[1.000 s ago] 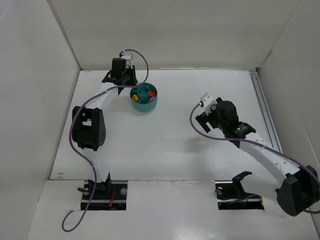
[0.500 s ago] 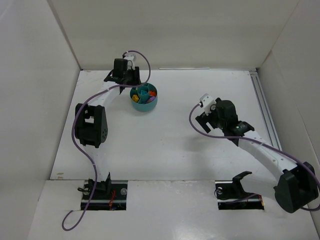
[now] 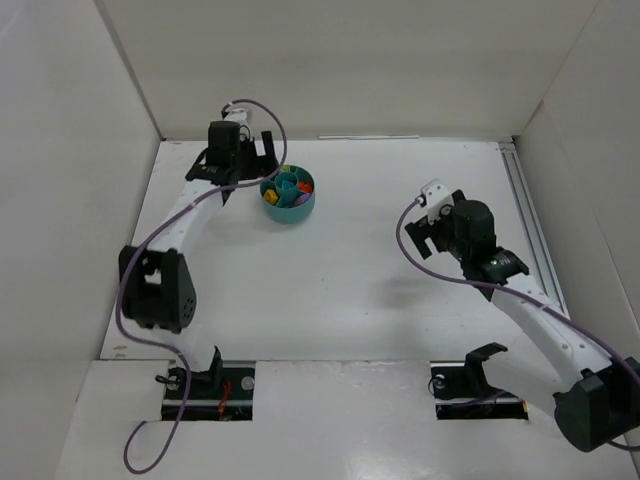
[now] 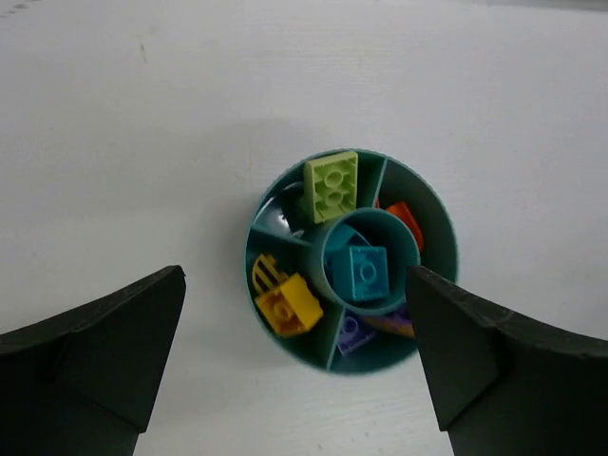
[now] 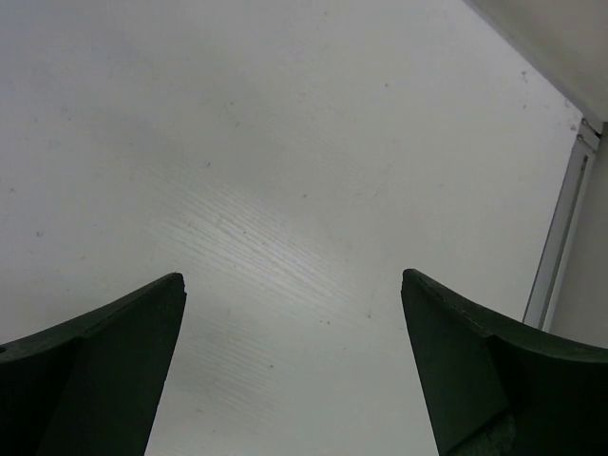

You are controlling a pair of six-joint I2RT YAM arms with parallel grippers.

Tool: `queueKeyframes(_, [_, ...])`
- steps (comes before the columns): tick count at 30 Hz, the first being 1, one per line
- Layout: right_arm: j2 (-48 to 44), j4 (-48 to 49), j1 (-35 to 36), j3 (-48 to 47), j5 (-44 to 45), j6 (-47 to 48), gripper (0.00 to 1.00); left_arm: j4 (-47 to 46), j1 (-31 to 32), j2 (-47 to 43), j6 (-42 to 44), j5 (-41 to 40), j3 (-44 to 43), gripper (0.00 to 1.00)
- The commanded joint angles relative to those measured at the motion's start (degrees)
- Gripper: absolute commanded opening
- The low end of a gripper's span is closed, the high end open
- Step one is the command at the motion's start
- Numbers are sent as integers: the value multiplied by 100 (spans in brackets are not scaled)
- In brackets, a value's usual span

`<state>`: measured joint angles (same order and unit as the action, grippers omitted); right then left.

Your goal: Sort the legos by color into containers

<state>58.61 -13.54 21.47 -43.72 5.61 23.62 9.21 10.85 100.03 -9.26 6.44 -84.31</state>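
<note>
The round teal dish (image 4: 253, 249) lies below my left gripper (image 4: 294, 275), which is open and empty, its jaws wide to either side above the dish. The containers hold legos by colour: a lime green brick (image 4: 332, 185), a teal brick (image 4: 368, 271) in the centre cup, yellow pieces (image 4: 287, 304), a purple piece (image 4: 352, 333) and an orange one (image 4: 405, 218). From above, the dish (image 3: 290, 214) sits just right of the left gripper (image 3: 243, 166). My right gripper (image 3: 428, 234) is open over bare table (image 5: 285, 142), far from the dish.
White walls enclose the table on three sides. A metal rail (image 3: 524, 205) runs along the right edge, also seen in the right wrist view as the rail (image 5: 560, 237). Both arm bases stand at the near edge.
My left gripper went from shut to wide open and drew back left, away from the dish. The right arm shifted slightly to the right, still open.
</note>
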Motion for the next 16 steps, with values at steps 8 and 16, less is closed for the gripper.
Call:
queueKeyframes(8, [-1132,-413,-398,407,178,-727,100,81,303,-3910,-2238,-1417,3048,100])
queueKeyframes(16, [-1931,-352,-451,883,-235,-666,100,344,356,-5045,-2722,-1584,3764,100])
